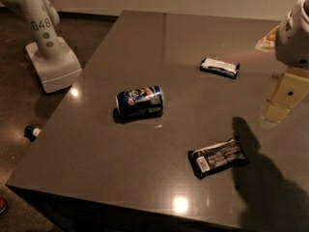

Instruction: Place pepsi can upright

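bench (96, 168): dark, glossy, front edge near
pepsi can (139, 102): on its side, left of centre, bare bench all round
far wrapper (219, 66), near wrapper (217, 157): well apart from can
pincer (286, 93): far right, nowhere near the can; open
step: approach, no grasp yet
next: reach left between wrappers, grip can, tip onto its end

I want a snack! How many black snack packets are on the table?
2. One packet lies toward the far right, the other packet near the front edge. None look hidden. The gripper hangs above the right side of the table.
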